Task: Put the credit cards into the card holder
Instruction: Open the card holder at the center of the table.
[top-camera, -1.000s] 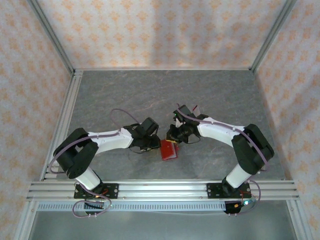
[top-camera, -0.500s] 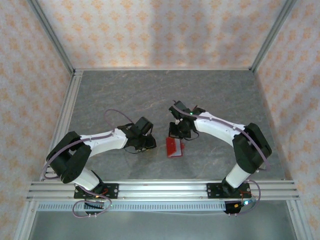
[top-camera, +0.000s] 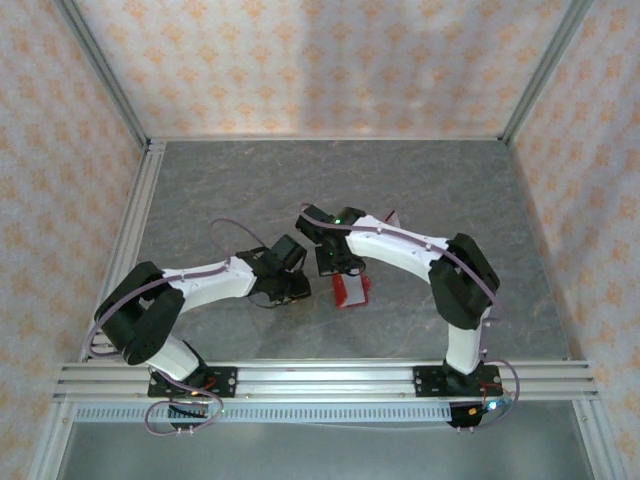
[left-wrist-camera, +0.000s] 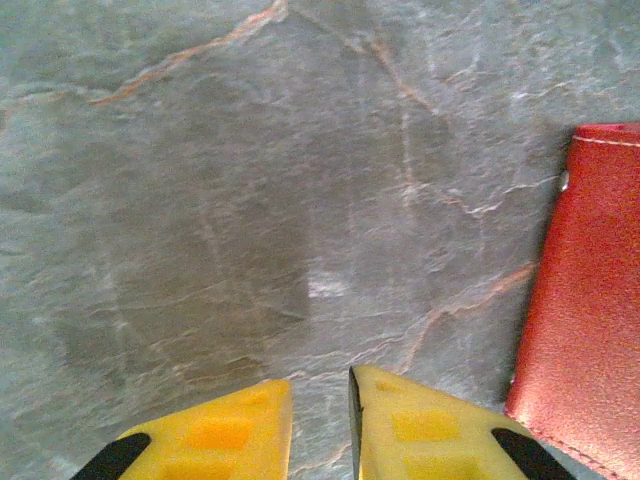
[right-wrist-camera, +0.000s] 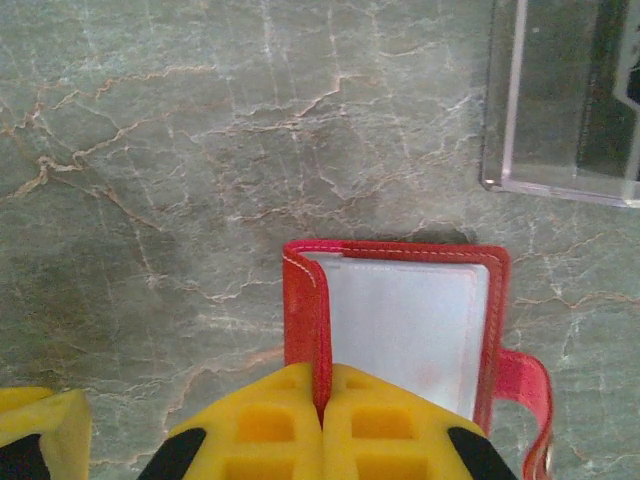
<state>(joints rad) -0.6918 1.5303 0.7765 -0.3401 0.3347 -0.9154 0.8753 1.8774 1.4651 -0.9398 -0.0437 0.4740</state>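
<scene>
Right gripper (right-wrist-camera: 322, 400) clamped tight on the raised red cover edge of the card holder (right-wrist-camera: 400, 310), pale grey inner sleeve facing up, snap tab jutting out on the right. Holder resting on the grey marbled table (top-camera: 250, 190), mid-front, between the two arms. Clear plastic rack (right-wrist-camera: 560, 110) just beyond it, not touching. Left gripper (left-wrist-camera: 320, 400) low over bare tabletop, jaws narrowed to a slim gap with nothing between, red holder just beside it.
</scene>
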